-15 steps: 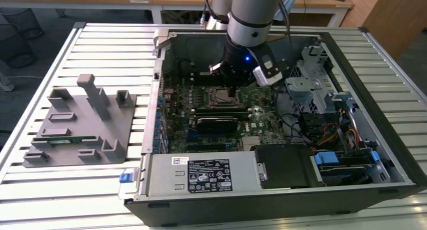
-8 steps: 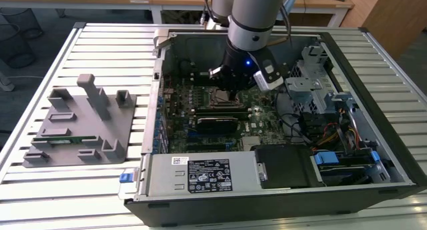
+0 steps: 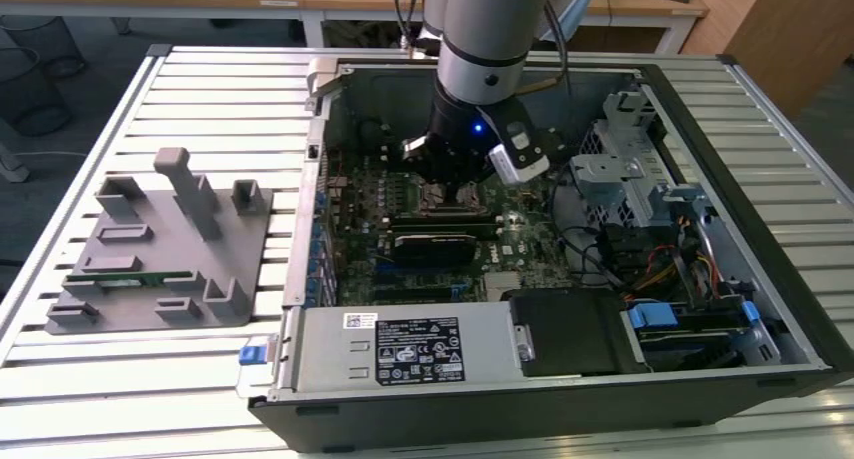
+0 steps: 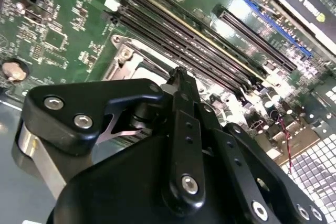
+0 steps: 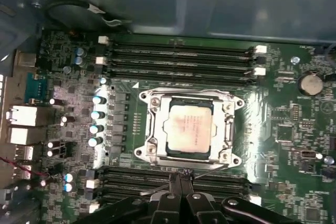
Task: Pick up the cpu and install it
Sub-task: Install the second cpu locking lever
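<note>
in the socket (image 5: 186, 129) one cpu (image 5: 188, 126) sits, gripper (image 5: 181, 176) beside.

Silver-topped cpu (image 5: 187, 126) with a thin tan-green rim, framed in bright metal by the socket (image 5: 188, 127) on a green motherboard (image 5: 294, 129) lined with black memory slots (image 5: 178, 56). Black gripper (image 5: 181, 179) with silver screws below a grey arm (image 3: 487, 39) banded in light blue. Grey plastic fixture (image 3: 167, 244) holding a green memory stick (image 3: 127, 276), on a pale slatted table (image 3: 80, 159); black computer case (image 3: 534, 409) with blue clips and a white-and-black label.
</note>
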Robot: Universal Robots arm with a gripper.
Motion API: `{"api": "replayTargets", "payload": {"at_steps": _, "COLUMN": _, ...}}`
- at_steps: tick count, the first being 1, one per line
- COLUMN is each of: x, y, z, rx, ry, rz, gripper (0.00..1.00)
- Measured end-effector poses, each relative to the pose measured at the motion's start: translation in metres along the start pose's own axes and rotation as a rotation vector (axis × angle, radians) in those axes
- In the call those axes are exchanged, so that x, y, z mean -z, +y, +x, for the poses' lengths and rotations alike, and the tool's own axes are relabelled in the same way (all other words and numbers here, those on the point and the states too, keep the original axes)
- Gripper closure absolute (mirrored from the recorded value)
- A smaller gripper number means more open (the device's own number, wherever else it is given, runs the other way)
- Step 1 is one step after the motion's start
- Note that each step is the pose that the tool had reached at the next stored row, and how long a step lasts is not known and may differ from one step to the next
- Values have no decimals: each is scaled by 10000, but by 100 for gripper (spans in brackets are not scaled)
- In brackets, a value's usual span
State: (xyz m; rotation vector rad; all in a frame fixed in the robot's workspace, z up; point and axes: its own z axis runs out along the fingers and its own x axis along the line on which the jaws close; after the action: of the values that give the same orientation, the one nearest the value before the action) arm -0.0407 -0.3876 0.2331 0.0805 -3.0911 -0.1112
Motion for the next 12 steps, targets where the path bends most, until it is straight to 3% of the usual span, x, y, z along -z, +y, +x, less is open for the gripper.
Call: {"api": "replayTargets", "payload": {"at_steps": 12, "x": -110, "y": -10, "z": 41, "rx": 1, "ry": 1, "rz": -6, "gripper": 89}}
